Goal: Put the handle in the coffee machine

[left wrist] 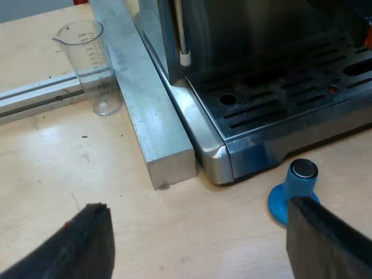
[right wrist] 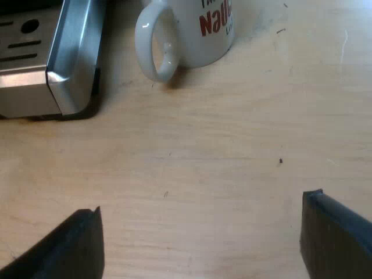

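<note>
I see a blue tamper (left wrist: pixel 293 189), silver-capped. Mug (right wrist: pixel 197 29) white, red lettering. Machine (left wrist: pixel 279 104) steel grey with dark slots, surface (right wrist: pixel 203 163) pale wood grain.

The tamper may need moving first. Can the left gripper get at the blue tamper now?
Probably yes. The left gripper has open fingers, and the blue tamper stands upright on the table close beside one finger, at the espresso machine's front; nothing lies between them.
</note>
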Controlling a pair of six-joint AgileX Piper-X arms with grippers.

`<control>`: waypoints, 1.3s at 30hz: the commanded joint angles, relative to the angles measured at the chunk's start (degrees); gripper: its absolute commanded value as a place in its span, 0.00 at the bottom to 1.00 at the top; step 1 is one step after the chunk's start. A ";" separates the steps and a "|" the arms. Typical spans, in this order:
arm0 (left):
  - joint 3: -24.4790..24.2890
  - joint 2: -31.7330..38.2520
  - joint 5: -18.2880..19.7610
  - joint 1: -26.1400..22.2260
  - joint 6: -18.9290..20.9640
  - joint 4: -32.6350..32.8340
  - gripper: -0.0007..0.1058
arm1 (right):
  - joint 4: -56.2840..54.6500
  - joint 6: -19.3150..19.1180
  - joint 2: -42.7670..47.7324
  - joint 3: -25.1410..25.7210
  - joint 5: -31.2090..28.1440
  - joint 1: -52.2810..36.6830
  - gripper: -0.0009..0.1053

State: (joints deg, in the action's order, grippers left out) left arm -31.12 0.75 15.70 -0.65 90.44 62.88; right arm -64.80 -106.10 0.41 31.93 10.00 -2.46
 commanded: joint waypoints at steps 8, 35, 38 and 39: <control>-0.12 7.97 -0.49 -0.04 0.65 -0.76 0.62 | 0.71 -0.43 2.56 0.48 -1.14 -0.19 0.68; -0.12 7.97 -0.49 -0.04 0.65 -0.76 0.62 | 0.71 -0.43 2.56 0.48 -1.14 -0.19 0.68; -0.12 7.97 -0.49 -0.04 0.65 -0.76 0.62 | 0.71 -0.43 2.56 0.48 -1.14 -0.19 0.68; -0.12 7.97 -0.49 -0.04 0.65 -0.76 0.62 | 0.71 -0.43 2.56 0.48 -1.14 -0.19 0.68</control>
State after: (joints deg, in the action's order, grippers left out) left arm -31.12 0.75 15.70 -0.65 90.44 62.88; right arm -64.40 -106.10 0.41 31.93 8.77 -2.46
